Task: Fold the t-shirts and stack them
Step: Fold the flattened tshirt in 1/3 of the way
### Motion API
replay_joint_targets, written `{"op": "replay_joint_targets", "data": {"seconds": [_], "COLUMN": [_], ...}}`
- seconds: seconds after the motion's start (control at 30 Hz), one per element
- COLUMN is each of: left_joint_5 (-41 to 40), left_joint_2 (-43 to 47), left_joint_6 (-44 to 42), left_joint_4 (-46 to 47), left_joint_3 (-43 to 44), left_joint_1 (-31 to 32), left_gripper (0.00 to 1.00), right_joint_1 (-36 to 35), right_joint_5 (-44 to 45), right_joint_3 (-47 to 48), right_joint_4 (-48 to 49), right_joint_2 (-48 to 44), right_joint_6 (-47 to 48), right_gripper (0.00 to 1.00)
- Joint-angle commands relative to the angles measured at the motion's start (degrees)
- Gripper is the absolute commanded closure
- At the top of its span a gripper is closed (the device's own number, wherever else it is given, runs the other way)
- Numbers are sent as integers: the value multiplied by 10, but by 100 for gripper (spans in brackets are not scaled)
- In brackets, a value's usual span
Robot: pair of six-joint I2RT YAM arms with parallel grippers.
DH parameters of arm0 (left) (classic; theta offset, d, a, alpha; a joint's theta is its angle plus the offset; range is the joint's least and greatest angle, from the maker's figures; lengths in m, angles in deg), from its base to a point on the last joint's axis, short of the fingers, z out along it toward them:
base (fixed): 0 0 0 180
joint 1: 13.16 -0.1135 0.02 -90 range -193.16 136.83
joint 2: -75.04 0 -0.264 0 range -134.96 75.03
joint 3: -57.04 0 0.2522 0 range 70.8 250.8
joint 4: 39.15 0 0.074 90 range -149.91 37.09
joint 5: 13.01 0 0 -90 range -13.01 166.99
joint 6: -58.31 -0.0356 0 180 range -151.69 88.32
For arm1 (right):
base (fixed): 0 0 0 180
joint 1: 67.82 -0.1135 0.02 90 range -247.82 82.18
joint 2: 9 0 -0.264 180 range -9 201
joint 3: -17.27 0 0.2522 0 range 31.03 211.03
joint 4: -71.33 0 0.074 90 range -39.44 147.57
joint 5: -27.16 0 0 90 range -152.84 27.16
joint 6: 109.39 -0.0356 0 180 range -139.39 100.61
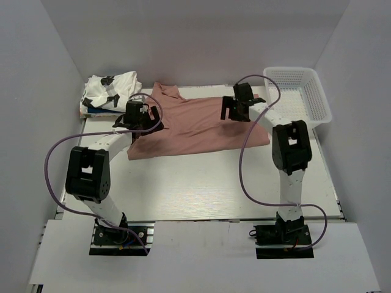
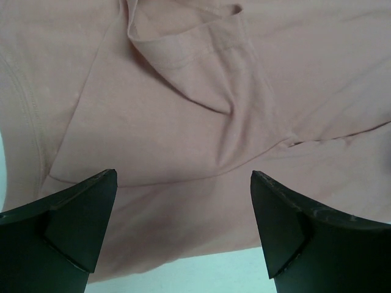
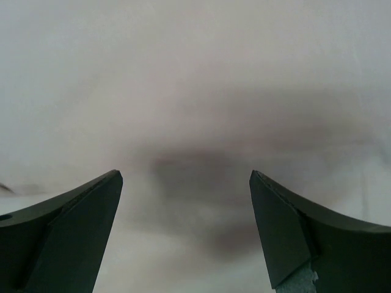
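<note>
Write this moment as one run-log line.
left gripper: open above pink t-shirt | right gripper: open above it | white printed t-shirt: folded, far left

white mesh basket (image 1: 305, 91) | far right corner | on table (image 1: 201, 189)

A white surface (image 1: 201, 189) with faint seams is boxed in by plain pale-grey panels: a back wall (image 1: 195, 36), a left wall (image 1: 30, 91) and a right wall (image 1: 366, 79). A white mesh basket (image 1: 319, 101) stands at the far right corner. A white board (image 1: 201, 259) runs along the near edge. The light is soft and even, with faint shadows.
</note>
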State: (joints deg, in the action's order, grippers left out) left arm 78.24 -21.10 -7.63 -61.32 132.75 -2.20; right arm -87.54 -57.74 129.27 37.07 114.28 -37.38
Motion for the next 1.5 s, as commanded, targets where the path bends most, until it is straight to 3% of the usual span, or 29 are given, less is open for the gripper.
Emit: {"op": "replay_joint_targets", "data": {"seconds": [0.0,0.1,0.33,0.47,0.57,0.6,0.83,1.0,1.03,1.13,1.23,1.47], "left_joint_5": [5,17,17,17,12,12,29,44,38,38,17,-97], "left_joint_2": [-19,-50,-78,-69,-34,-22,135,312,353,362,287,-11], "left_joint_6": [3,8,19,30,49,50,132,161,161,152,139,84], "left_joint_4": [8,1,-17,-36,-57,-63,-133,-206,-206,-156,-137,-198], "left_joint_3": [16,21,4,-27,-64,-91,-241,-279,-270,-227,-151,172], "left_joint_1": [-2,-2,-2,-2,-2,-2,9,9,9,0,0,-5], "left_gripper": [0,0,0,0,0,0,0,0,0,0,0,0], "right_joint_1": [19,33,73,87,85,85,67,36,31,26,30,35], "right_joint_5": [30,23,-13,-36,-40,-45,-55,-54,-35,-12,4,53], "right_joint_3": [-123,-231,-249,-277,-340,-401,-596,-632,-626,-580,-524,-342], "right_joint_4": [9,66,72,66,62,63,38,-24,-28,-14,16,26], "right_joint_2": [-128,-175,-108,-115,-167,-198,-394,-536,-552,-596,-578,-397], "right_joint_6": [-28,-31,-28,-33,-65,-80,-118,-129,-119,-100,-96,-97], "right_gripper": [10,10,10,10,10,10,10,10,10,10,10,10]}}
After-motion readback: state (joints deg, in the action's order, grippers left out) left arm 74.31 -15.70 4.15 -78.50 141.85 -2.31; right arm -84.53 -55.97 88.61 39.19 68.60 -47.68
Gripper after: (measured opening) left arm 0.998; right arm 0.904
